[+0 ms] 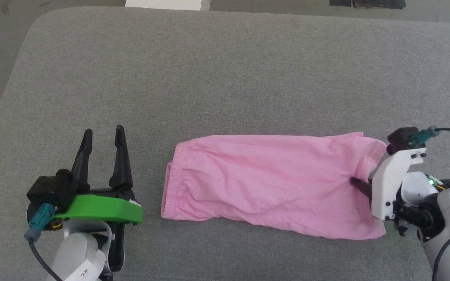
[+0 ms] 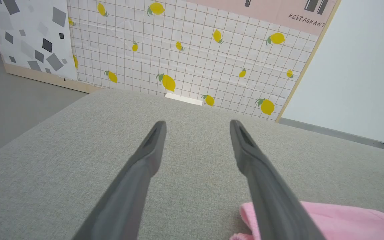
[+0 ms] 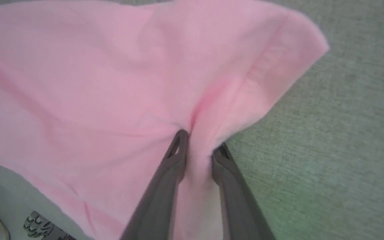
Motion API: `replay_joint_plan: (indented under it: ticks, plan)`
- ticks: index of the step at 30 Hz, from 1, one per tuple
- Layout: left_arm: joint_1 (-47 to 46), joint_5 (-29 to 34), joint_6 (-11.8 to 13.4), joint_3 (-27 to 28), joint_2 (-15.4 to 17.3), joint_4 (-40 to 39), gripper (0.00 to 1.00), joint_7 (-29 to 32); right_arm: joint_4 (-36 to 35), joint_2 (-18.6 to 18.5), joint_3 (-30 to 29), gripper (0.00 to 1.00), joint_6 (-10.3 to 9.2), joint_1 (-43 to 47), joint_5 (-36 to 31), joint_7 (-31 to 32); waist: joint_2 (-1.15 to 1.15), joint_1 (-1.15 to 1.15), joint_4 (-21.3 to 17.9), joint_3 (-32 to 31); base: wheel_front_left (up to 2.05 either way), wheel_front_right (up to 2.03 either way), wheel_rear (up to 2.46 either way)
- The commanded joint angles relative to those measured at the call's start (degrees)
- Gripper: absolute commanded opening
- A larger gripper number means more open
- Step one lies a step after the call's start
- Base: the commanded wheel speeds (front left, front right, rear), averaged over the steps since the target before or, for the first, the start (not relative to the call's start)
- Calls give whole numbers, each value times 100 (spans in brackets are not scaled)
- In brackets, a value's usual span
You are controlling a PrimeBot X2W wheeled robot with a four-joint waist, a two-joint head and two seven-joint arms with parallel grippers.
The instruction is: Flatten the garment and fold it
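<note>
Dark-fingered left hand [image 1: 104,134] has green bracket [image 1: 100,208], right hand [image 3: 201,140] white bracket [image 1: 391,183].

"RESTAURANT" in dark capitals, on pink wall panel [image 2: 278,11]

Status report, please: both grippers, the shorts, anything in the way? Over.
Left gripper open, clear of shorts. Right gripper jaws pinched on cloth at leg end. Shorts lie folded in half, wrinkled. Nothing seen in the way.

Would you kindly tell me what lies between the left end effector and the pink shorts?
Only bare grey fabric surface. In the head view, the open left end effector sits apart from the pink shorts.
</note>
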Motion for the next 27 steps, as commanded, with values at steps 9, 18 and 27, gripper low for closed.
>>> replay_joint_plan:
  ticks: [9, 18, 27]
  plan:
    - [70, 111, -183, 192, -129, 30, 100, -27, 246, -219, -431, 0, -8, -13, 40, -5, 0, 0, -108, -88, 0, 0, 0]
    - [87, 189, -289, 251, -211, 108, 100, -27, 444, -679, -1666, 0, -8, -10, -990, 63, 0, 0, -167, -92, 0, 0, 0]
    - [202, 199, -357, 287, -307, 164, 100, -27, -527, -711, -1423, 0, -8, 180, -1246, 389, 0, 0, -180, -256, 0, 0, 0]
